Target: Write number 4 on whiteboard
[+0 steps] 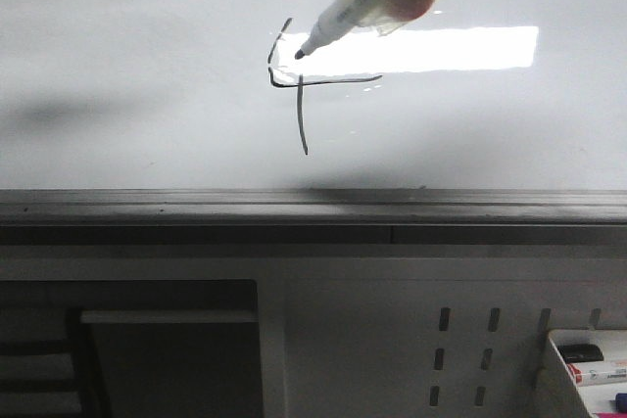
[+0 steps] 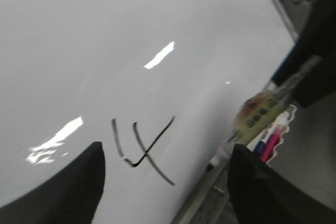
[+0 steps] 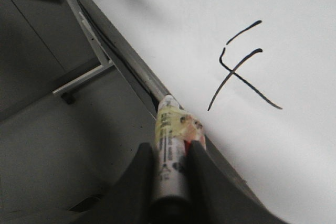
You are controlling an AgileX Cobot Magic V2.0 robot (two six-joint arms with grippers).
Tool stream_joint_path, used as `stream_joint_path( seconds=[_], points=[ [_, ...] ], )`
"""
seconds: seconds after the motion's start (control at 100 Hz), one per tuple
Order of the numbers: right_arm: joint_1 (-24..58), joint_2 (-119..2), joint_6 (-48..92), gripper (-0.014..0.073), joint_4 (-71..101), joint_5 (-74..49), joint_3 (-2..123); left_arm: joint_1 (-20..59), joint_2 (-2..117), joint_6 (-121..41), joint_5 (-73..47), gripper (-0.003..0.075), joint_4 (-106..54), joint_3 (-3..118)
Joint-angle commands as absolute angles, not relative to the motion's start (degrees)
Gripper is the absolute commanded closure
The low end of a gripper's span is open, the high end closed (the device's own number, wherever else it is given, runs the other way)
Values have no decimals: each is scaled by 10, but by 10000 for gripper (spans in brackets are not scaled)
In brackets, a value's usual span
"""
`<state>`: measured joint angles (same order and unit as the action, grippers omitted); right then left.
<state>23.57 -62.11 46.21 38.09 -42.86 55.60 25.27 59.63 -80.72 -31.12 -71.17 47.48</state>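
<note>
- The 4 [image 1: 297, 80] was drawn in thin black lines on the whiteboard [image 1: 118, 36], near a bright strip of light [image 1: 451, 49].
- The right gripper [image 3: 170, 156] was squeezed tight on a marker [image 3: 170, 145].
- The marker's black tip [image 1: 300, 51] sat close to the top of the 4.
- The left gripper [image 2: 163, 182] was wide apart and held nothing, above the board by the 4.
- A grey rail [image 1: 313, 205] ran along the board's edge.

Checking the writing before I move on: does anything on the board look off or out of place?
The number 4 on the whiteboard looks slightly off: its left stroke has a tiny gap in it. The marker, held by the right gripper, hangs close to the top of the 4.
</note>
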Motion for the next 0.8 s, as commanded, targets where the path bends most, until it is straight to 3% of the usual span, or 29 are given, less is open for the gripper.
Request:
stream_joint_path(
  seconds=[0.0,0.32,0.62,0.79],
  points=[
    [233,-610,453,640,397,-424,584,303,600,-822,-286,320,-743,490],
    [233,-611,451,640,405,-449,599,427,656,-848,-207,325,-738,490],
    [233,-611,451,640,414,-471,599,444,692,-850,-191,326,-735,490],
    [233,-611,451,640,414,-478,599,444,693,-850,-189,386,-735,490]
  ],
)
